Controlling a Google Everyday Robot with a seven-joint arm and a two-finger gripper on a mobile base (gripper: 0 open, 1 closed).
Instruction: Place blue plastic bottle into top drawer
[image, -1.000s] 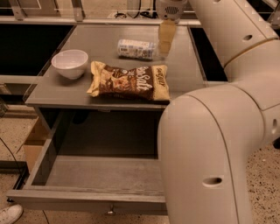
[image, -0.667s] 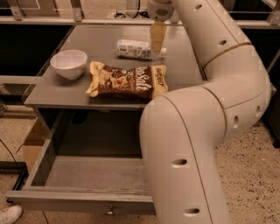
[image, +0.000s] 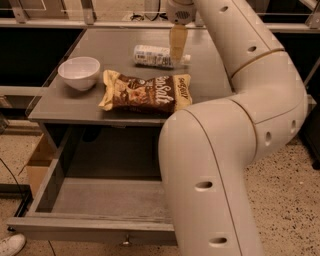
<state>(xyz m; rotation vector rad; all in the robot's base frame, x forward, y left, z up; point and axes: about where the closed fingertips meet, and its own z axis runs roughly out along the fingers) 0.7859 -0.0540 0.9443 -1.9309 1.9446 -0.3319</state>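
The blue plastic bottle lies on its side at the back of the grey table, white cap pointing right. My gripper hangs tilted over the bottle's cap end, in front of it in this view; whether it touches the bottle cannot be told. The top drawer stands pulled out below the table front, with nothing showing in the part I can see. My own arm covers its right side.
A brown-yellow chip bag lies flat in front of the bottle. A white bowl sits at the table's left. A cardboard box stands left of the drawer, and a white shoe shows at the bottom left.
My arm has swung left, and the gripper has shifted from right of the bottle to over its cap end. Bottle, bag, bowl and drawer have not moved.
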